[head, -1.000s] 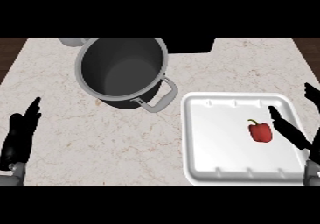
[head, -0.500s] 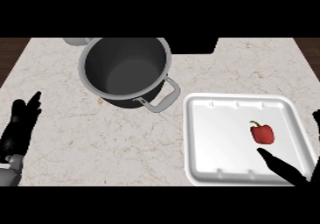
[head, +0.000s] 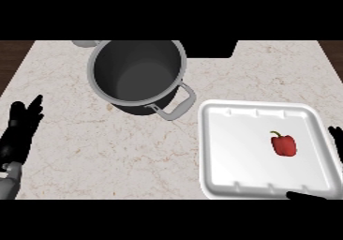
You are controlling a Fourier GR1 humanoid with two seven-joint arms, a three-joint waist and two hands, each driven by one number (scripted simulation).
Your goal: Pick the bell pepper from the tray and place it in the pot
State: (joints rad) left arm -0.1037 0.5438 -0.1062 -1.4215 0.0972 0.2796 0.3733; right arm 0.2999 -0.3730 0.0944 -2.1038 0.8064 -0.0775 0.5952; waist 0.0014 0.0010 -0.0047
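A steep downward view shows a pale marbled kitchen counter (head: 98,154) with a pot, a tray and the robot's two black hands at the edges.

The task appears barely begun. The red bell pepper (head: 284,145) with its green stem lies on the white tray (head: 229,140), in the tray's right half, and no hand touches it. Picking it up, carrying it left and up to the pot, and setting it inside all remain to be done.

The white tray sits at the right of the counter and holds nothing but the pepper. The grey metal pot (head: 136,75) stands upper left of the tray, well apart from the pepper, with one loop handle pointing toward the tray's near corner. Its inside shows only bare grey metal, so it looks empty.

The robot's left hand (head: 20,131) rests at the left edge of the counter, fingers straight and pointing up, holding nothing. Of the right hand (head: 338,143) only dark finger parts show, at the right edge beside the tray and at the tray's lower right corner; they look spread around that corner and hold nothing.
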